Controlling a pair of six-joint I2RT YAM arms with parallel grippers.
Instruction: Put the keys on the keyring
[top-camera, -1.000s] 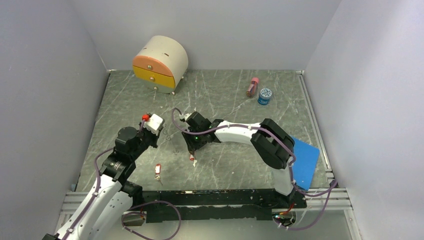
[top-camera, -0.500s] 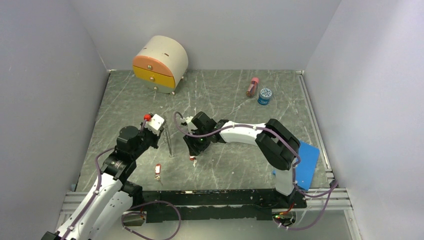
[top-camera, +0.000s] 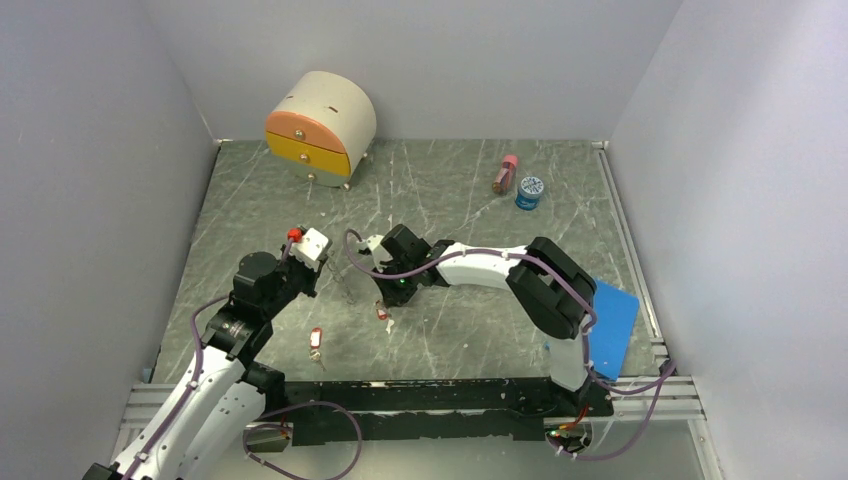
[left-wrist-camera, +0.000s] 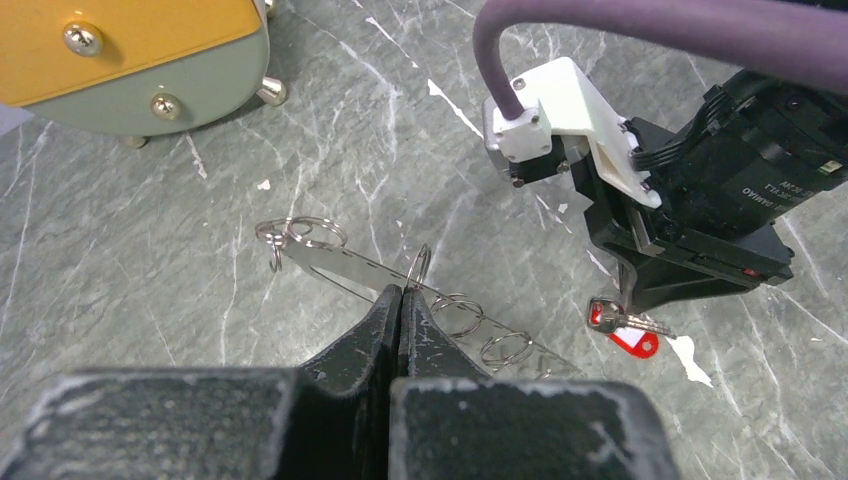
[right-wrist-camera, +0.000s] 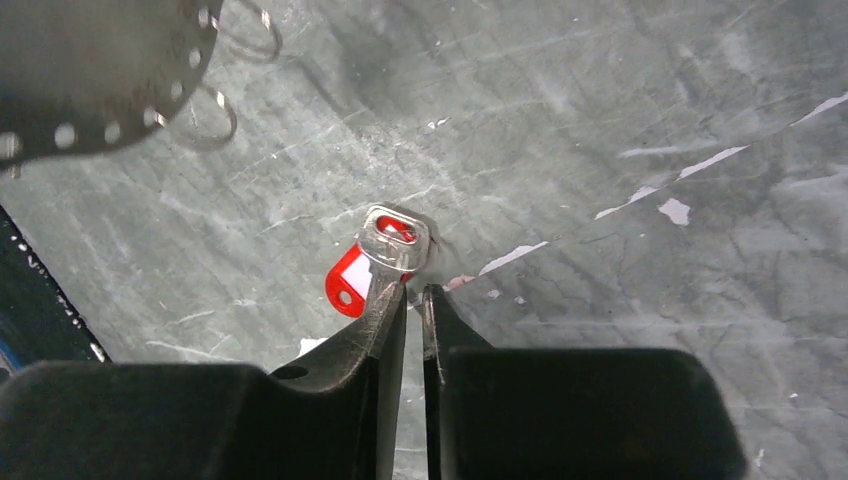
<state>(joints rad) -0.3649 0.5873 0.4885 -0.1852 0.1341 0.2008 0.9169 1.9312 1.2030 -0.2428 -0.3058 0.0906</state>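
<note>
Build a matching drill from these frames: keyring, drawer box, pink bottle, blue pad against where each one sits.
Things
1. keyring
2. drawer box
3. pink bottle
4. blue pad

Places
A. next to the blue-lidded jar, back right
B. lying flat, far right
C. pinched in the shut left gripper
D. back left corner

Pairs: 1-C, 2-D, 3-A, 4-B

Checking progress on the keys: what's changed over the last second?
The right gripper edged toward the near edge above the red-tagged key, its elbow swinging right; whether it grips is unclear. The left gripper stayed shut on the keyring; the other key unmoved.
</note>
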